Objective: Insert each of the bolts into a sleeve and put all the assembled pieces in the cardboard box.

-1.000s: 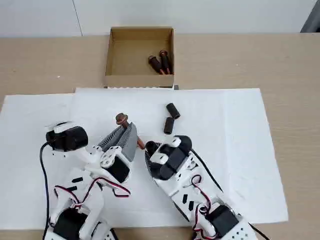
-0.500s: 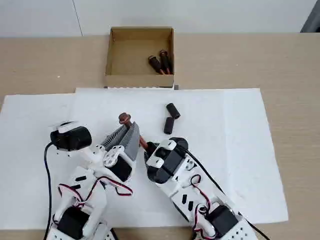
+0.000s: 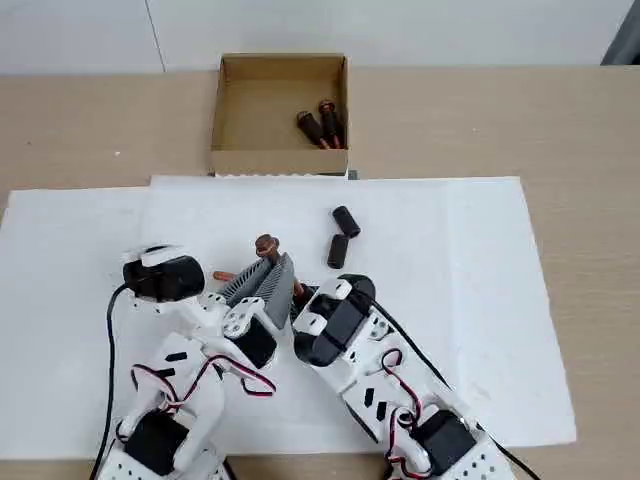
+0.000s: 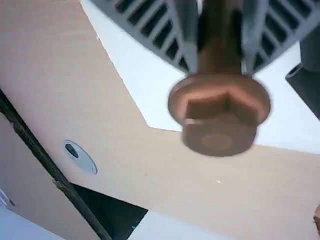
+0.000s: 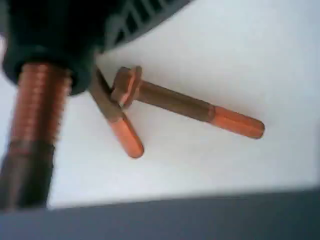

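My left gripper (image 3: 272,264) is shut on a copper bolt (image 3: 267,245), whose hex head (image 4: 219,117) sticks out past the grey fingers (image 4: 150,20). Just to its right, my right gripper (image 3: 303,296) is shut on a black sleeve (image 5: 47,45). The bolt's threaded end (image 5: 32,125) meets the sleeve's mouth. Two loose bolts (image 5: 190,107) lie crossed on the white paper under the grippers; one of them (image 3: 222,276) pokes out left of the left gripper. Two loose sleeves (image 3: 346,221) (image 3: 338,250) lie just beyond. The cardboard box (image 3: 279,160) at the back holds assembled pieces (image 3: 322,125).
A white paper sheet (image 3: 450,300) covers the near part of the wooden table (image 3: 500,120). Both arms stand close together at the near edge. Open paper lies to the far left and right of them.
The left arm has swung to the right with the bolt, bringing it up against the sleeve in the right gripper. The right gripper shifted only slightly.
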Available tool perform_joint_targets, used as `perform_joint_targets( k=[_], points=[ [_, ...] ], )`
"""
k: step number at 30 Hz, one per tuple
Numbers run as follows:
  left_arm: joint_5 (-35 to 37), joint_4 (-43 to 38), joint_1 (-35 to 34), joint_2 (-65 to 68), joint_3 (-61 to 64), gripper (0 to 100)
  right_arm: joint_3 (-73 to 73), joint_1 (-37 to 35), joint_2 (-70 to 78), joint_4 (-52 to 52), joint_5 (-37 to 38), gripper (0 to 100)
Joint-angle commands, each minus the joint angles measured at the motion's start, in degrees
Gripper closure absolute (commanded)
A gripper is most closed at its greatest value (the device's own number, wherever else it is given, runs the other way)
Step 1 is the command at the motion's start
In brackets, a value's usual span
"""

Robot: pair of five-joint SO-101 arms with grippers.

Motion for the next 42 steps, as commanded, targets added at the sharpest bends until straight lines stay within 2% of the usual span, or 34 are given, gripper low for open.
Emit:
perform_joint_targets(
  k=[1,5,10,17,23,25,38,42],
  points=[
    [-4.1,0.2,1.8,-0.4,0.0,100,-3.6,-0.6,-0.6,-1.7,3.1,99.5],
    [-11.8,5.8,6.1,-0.4,0.0,100,-3.6,-0.6,-0.6,-1.7,5.3,99.5],
    [-12.2,9.4,7.6,-0.4,0.0,100,-3.6,-0.6,-0.6,-1.7,5.0,99.5],
    [-12.0,9.7,7.3,-0.4,0.0,99,-3.1,-0.5,-0.6,-1.7,4.9,99.5],
    [-14.5,9.7,1.4,-0.4,0.0,82,-3.0,-0.5,-0.6,-1.7,4.9,99.5],
    [-16.0,9.7,-0.4,-0.4,-0.2,79,-2.9,-0.5,-0.6,-1.7,4.9,99.5],
    [-16.3,9.8,-1.8,-0.4,-8.7,80,-1.1,-0.1,-0.6,-1.6,4.8,99.6],
    [-16.4,9.5,-6.1,-0.4,-9.4,94,-1.4,0.9,-0.6,-1.3,2.0,99.6]
  ],
)
